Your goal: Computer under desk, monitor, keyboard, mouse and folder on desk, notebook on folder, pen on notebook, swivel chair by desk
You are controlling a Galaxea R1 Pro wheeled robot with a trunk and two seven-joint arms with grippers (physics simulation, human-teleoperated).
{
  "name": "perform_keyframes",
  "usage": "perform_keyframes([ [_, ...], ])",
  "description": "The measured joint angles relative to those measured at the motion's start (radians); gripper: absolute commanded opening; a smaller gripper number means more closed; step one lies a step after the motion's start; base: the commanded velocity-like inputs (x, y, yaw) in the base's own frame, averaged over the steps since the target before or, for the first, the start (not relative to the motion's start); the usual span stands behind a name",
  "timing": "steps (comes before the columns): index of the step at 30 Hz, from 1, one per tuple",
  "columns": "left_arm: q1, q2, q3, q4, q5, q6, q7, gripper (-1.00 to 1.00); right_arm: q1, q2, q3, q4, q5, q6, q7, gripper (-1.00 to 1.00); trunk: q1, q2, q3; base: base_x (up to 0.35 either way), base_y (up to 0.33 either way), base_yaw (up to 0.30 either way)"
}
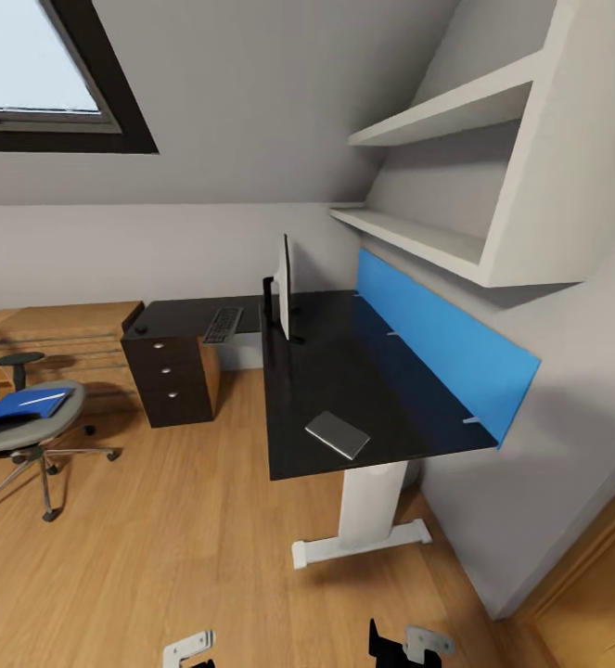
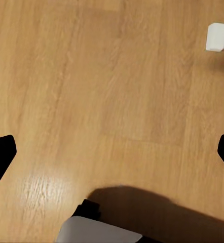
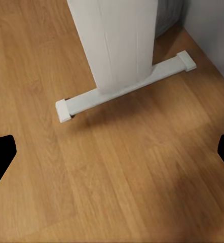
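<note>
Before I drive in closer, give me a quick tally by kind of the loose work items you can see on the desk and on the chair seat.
Wide flat monitors on thin black stands: 1
Slim dark-grey keyboards: 1
Small grey notebooks: 1
Flat bright-blue folders: 1
Thin pale pens: 1
Small black mice: 1
Total: 6

The counter (image 1: 344, 390) and the swivel chair (image 1: 19, 417) are seen from high up by the head view, angled down, at room distance. The wood floor (image 2: 112, 101) is viewed closely from beyond the left pincer. The counter's white leg (image 3: 117, 45) ahead of the right pincer is shared with the head view.
</note>
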Motion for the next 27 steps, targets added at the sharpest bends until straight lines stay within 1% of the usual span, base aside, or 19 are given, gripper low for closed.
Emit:
perform_keyframes([
  [13,0.000,-0.002,0.000,0.012,-0.003,-0.002,0.000,1.00,0.000,-0.002,-0.002,-0.002,0.001,-0.003,0.000,1.00,0.000,0.000,0.000,0.000,-0.005,-0.001],
  [14,0.000,-0.002,-0.001,0.012,-0.005,-0.030,0.001,1.00,0.000,-0.007,-0.005,-0.013,0.000,-0.026,-0.003,1.00,0.000,0.000,0.000,0.000,0.000,0.000],
  [16,0.000,-0.003,-0.003,0.019,-0.005,-0.053,0.001,1.00,0.000,-0.013,-0.006,-0.031,-0.003,-0.042,-0.006,1.00,0.000,0.000,0.000,0.000,0.000,0.000],
  [17,0.000,-0.003,-0.004,0.035,-0.005,-0.071,0.001,1.00,0.000,-0.022,-0.007,-0.062,-0.006,-0.045,-0.009,1.00,0.000,0.000,0.000,0.000,0.000,0.000],
  [19,0.000,-0.004,-0.004,0.047,-0.006,-0.078,0.001,1.00,0.000,-0.031,-0.008,-0.089,-0.008,-0.039,-0.014,1.00,0.000,0.000,0.000,0.000,0.000,0.000],
  [22,0.000,-0.004,-0.005,0.060,-0.006,-0.085,0.001,1.00,0.000,-0.044,-0.008,-0.136,-0.009,-0.002,-0.031,1.00,0.000,0.000,0.000,0.000,0.000,0.000],
  [24,0.000,-0.005,-0.005,0.065,-0.007,-0.088,0.001,1.00,0.000,-0.052,-0.010,-0.175,-0.008,0.046,-0.049,1.00,0.000,0.000,0.000,0.000,0.000,0.000],
  [25,0.000,-0.005,-0.005,0.068,-0.007,-0.090,0.001,1.00,0.000,-0.064,-0.013,-0.223,-0.007,0.106,-0.071,1.00,0.000,0.000,0.000,0.000,0.000,0.000],
  [27,0.000,-0.005,-0.005,0.070,-0.007,-0.091,0.001,1.00,0.000,-0.082,-0.021,-0.285,-0.008,0.176,-0.093,1.00,0.000,0.000,0.000,0.000,0.000,0.000],
])
